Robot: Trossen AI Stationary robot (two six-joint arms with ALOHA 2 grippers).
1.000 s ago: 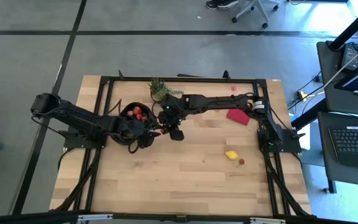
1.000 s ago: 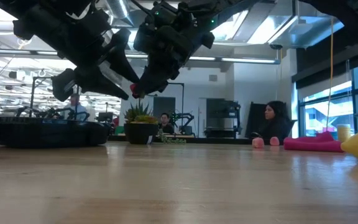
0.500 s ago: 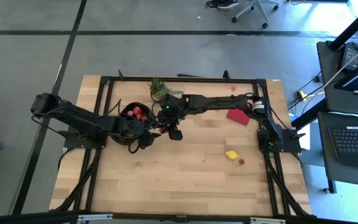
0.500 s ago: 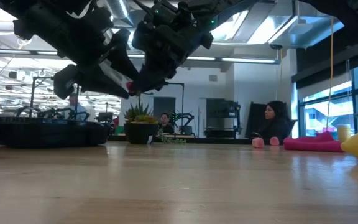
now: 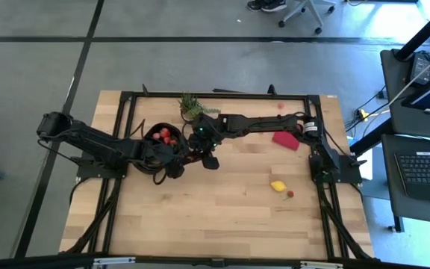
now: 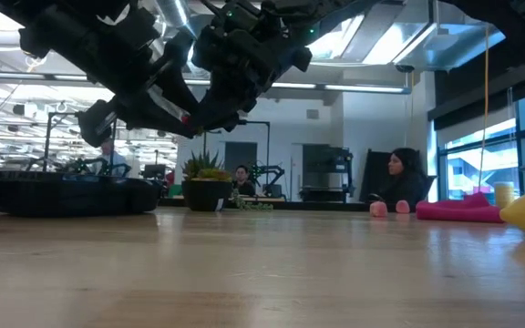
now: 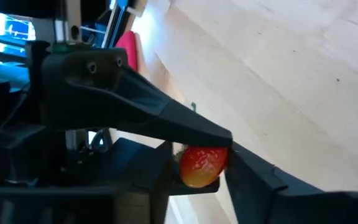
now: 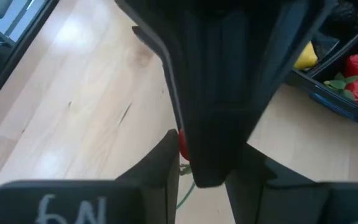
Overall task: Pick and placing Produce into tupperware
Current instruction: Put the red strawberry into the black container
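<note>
A strawberry [image 7: 202,165] hangs in the air just beside the black box [image 5: 148,128], which already has red berries in it. The right gripper [image 5: 199,152] pinches the strawberry with its jaws narrow. The left gripper [image 5: 183,159] meets it there, but I cannot tell if it has hold too. This looks like a pass from one arm to the other. Next, the left one needs a firm hold before the right lets go. A lemon [image 5: 278,186] waits well apart on the table [image 5: 222,224].
</note>
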